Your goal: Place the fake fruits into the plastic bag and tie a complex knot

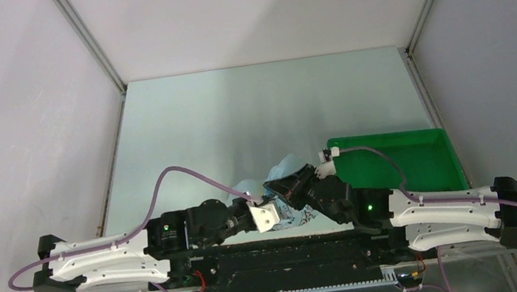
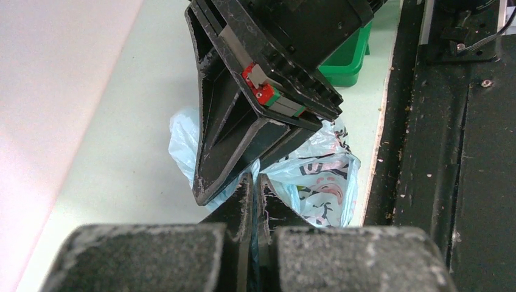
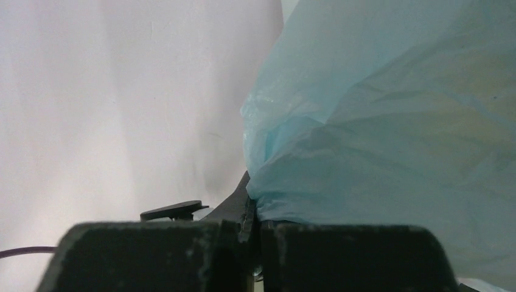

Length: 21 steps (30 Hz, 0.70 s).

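Left end effector (image 2: 257, 184) and right end effector (image 3: 252, 214) both pinch the plastic bag (image 2: 322, 176) between them.

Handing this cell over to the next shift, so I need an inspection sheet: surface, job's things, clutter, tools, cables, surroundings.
Surface: pale green table, matte.
Job's things: plastic bag crumpled between the arms at the near edge; fruits not seen.
Clutter: green tray at the right.
Tools: left tool shut, pinching the bag; right tool shut on the bag's edge.
Cables: purple cables looping off both arms.
Surroundings: white walls, metal frame posts.
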Available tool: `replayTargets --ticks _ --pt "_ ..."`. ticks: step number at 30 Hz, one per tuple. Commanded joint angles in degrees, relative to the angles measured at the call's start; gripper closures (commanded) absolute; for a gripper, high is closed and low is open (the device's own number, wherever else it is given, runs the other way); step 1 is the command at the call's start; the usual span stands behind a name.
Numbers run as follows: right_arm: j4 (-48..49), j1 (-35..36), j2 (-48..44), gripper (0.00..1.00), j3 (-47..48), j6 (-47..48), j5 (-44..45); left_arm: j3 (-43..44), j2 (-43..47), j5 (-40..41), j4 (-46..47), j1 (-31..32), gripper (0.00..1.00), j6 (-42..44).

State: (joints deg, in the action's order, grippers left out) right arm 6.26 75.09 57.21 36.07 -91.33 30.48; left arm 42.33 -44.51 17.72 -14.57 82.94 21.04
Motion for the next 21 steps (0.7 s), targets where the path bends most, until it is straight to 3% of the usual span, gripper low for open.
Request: replayTargets --ticks 1,2,4,6,10,12,16,21 --pt "4.8 -1.0 -0.3 1.00 1.8 3.9 0.1 2.6 -0.8 -1.0 -2.6 0.8 0.85 -1.1" --pt "4.8 -1.1 -0.6 1.00 1.8 4.6 0.1 4.3 -1.2 0.0 -3.4 0.7 0.73 -1.8" --pt "5.0 -1.6 -0.9 1.00 1.8 7.6 -0.4 7.5 -1.6 1.8 -7.4 0.7 0.28 -4.8" --pt "5.9 -2.4 -1.2 1.00 1.8 12.0 -1.6 10.9 -1.5 1.9 -12.2 0.4 0.12 -8.9" --pt "9.3 -3.8 -0.6 1.00 1.4 21.4 -6.8 17.2 0.1 -5.6 -19.6 -4.0 0.01 -19.0" --pt "14.7 -4.2 0.1 1.00 -0.2 25.9 -10.3 19.0 1.0 -11.7 -20.4 -9.0 0.01 -25.6" --pt "25.5 -4.9 1.7 1.00 -3.4 33.4 -15.9 18.5 2.2 -23.1 -15.6 -21.0 0.01 -37.6" --pt "34.7 -5.1 3.1 1.00 -5.7 38.7 -19.9 14.2 2.5 -30.0 -9.8 -28.2 0.01 -49.9"
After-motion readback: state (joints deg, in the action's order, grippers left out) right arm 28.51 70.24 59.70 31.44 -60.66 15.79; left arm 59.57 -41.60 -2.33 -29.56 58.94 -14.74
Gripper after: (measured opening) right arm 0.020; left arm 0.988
